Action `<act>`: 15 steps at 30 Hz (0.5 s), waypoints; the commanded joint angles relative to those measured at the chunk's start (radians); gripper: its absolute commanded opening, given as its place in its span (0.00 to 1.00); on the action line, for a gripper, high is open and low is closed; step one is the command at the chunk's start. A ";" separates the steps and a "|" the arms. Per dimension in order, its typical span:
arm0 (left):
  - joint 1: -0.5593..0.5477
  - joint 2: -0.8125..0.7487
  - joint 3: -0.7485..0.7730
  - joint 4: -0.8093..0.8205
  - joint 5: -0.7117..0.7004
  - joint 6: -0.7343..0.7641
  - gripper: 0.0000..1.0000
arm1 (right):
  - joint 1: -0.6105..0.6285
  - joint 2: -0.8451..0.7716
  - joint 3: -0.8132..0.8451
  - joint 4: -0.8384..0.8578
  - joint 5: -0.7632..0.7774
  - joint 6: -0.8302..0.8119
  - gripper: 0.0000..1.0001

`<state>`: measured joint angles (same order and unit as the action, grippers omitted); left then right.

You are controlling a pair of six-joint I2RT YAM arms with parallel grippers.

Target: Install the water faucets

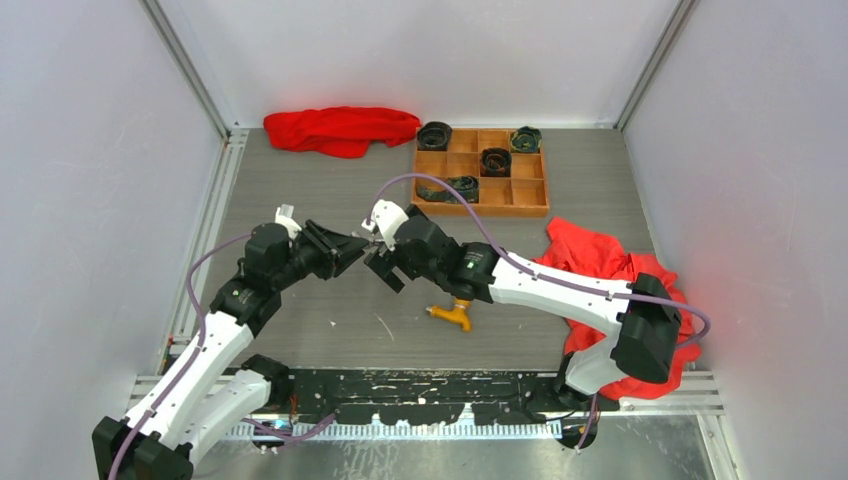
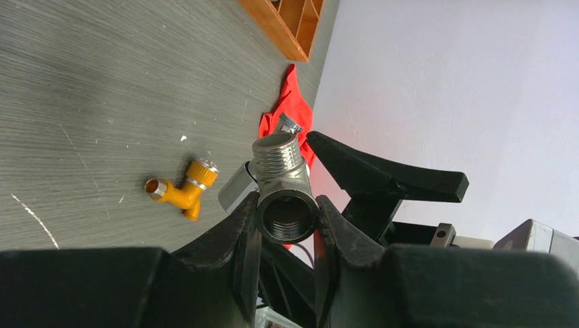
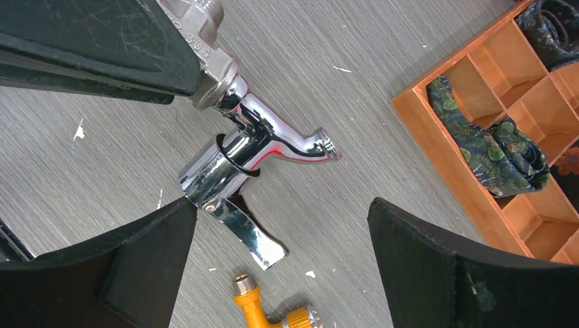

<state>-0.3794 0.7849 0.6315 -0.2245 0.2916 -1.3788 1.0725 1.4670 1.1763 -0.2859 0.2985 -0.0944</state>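
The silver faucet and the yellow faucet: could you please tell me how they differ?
The silver faucet is shiny chrome; the yellow faucet is orange-yellow. The silver one is attached to a fitting clamped in the left gripper; the yellow one lies loose on the table. Both have threaded ends.

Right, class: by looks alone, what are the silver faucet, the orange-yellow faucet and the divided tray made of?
Silver faucet: likely chrome-plated metal, mirror reflections. Orange-yellow faucet: matte yellow body, plastic or painted, silvery threaded ends. Divided tray: seemingly wood, flat orange-brown panels.
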 commanded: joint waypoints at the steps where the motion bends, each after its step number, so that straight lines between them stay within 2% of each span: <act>1: -0.003 -0.029 0.010 0.090 0.032 0.003 0.00 | 0.001 -0.004 0.065 0.035 0.063 0.023 1.00; 15: -0.003 0.020 0.030 0.043 0.068 0.057 0.00 | 0.000 -0.128 0.015 0.147 0.078 0.029 1.00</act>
<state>-0.3794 0.8021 0.6315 -0.2276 0.3191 -1.3602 1.0725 1.4059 1.1862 -0.2314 0.3565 -0.0803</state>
